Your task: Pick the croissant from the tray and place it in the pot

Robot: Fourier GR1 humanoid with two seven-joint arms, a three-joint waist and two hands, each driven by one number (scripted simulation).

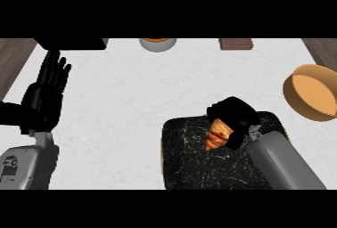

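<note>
Fingers of the robot's black right hand (233,115) curl round a golden-brown croissant (216,137), pinching its upper end above the black, white-veined marble tray (191,164) at the near edge of the white table (145,89). Whether the pastry is resting on the tray or has lifted clear cannot be told. The round tan pot (291,91) stands at the table's right edge, well apart from the tray. At the left, the left hand (43,95) rests open, fingers straight and pointing up. Along the far edge sit a black block (72,43), a grey bowl (158,43) and a brown block (236,43).
</note>
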